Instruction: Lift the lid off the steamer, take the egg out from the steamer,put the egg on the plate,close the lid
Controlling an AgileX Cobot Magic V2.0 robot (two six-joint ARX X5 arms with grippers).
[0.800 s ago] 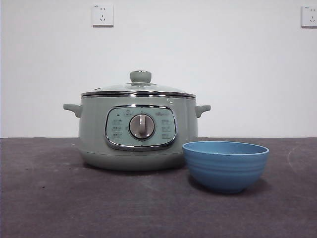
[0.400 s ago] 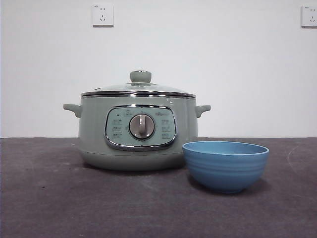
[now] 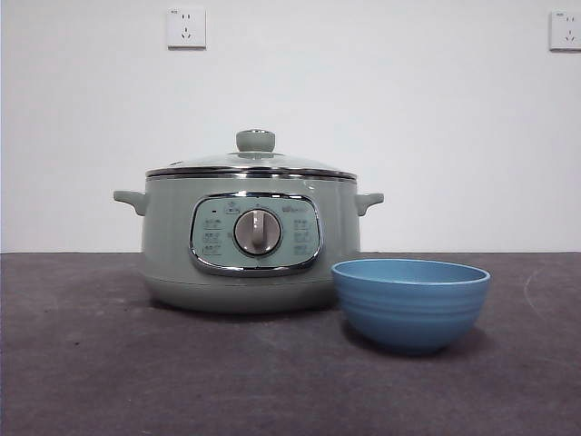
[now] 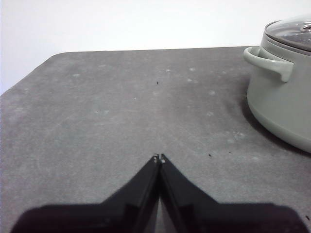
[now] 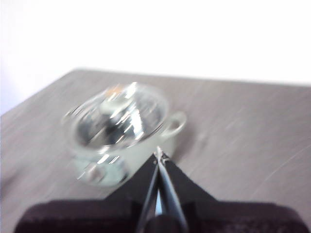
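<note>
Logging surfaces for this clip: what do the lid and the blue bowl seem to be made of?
The lid: clear glass, seemingly, with a shiny chrome-like rim; it glints in the right wrist view. Its knob looks matte green. The bowl: matte blue, ribbed outside, perhaps plastic or ceramic.

looks like a bare lab test bench: plain white wall point(image 3: 408, 136), two wall sockets point(image 3: 186, 28), dark grey felt-like tabletop point(image 3: 182, 372), staged green steamer point(image 3: 250, 241).

We saw a dark grey table point(image 3: 109, 363) reaching back to a plain white wall point(image 3: 408, 118); two white wall sockets point(image 3: 186, 27) sat high on it, well apart.
</note>
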